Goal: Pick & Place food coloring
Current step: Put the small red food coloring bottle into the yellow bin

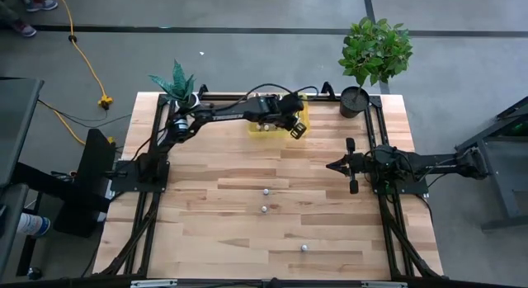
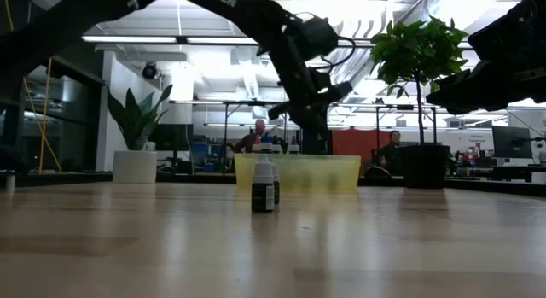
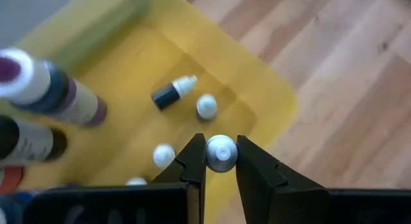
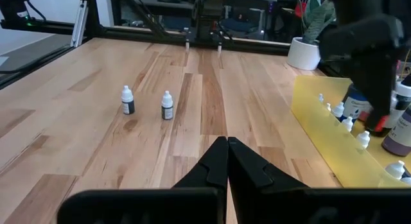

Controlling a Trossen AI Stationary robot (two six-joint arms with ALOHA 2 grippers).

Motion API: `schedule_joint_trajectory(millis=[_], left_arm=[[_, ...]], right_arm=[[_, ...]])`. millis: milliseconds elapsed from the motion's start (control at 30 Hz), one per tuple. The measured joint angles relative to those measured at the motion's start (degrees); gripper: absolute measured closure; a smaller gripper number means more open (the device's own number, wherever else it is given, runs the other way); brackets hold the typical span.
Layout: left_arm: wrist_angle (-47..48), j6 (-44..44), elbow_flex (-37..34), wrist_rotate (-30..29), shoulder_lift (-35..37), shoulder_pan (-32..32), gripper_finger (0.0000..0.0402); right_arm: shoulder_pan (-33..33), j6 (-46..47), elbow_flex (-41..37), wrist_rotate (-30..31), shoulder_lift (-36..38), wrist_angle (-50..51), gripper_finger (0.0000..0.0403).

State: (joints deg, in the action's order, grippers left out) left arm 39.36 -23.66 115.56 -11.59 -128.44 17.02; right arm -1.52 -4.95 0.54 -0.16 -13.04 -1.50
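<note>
Item: food coloring, small bottles. One small white-capped bottle [image 3: 221, 153] is sitting clamped between the left gripper [image 3: 221, 161] fingers, hanging above the translucent yellow tray [image 3: 270, 89]. Inside the tray, a dark bottle with a white tip [image 3: 172, 94] is lying on its side, several white caps [image 3: 206, 106] are standing near it, and larger bottles with purple and dark contents [image 3: 54, 92] are crowding one end.

Three more small bottles are standing apart on the wooden table [image 1: 214, 230]: two [image 1: 266, 191] near the middle, one behind the other, and a third [image 1: 304, 247] nearer the front edge.

The left arm is reaching over the tray at the table's far side. The right gripper [image 4: 227, 153] is waiting low above the table's right side, fingers pressed together, holding nothing.

Surroundings: a potted plant [image 1: 375, 53] is standing at the far right corner, a spiky plant in a white pot [image 1: 178, 86] at the far left.
</note>
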Motion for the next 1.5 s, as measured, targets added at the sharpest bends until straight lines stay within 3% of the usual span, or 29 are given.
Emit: schedule_joint_trajectory(millis=[500,733,1500], left_arm=[[-2.17,-0.13,0.03,-2.13,-4.99,1.18,0.0351],[-3.19,-0.13,0.05,-3.11,-5.55,1.36,0.032],[-4.46,0.46,0.03,-1.32,-6.41,1.4,0.0312]], right_arm=[[0.0,-0.02,0.0,0.0,-0.02,0.0,0.0402],[0.0,-0.02,0.0,-0.01,-0.02,0.0,0.0402],[-0.02,0.0,0.0,0.0,-0.02,0.0,0.0402]])
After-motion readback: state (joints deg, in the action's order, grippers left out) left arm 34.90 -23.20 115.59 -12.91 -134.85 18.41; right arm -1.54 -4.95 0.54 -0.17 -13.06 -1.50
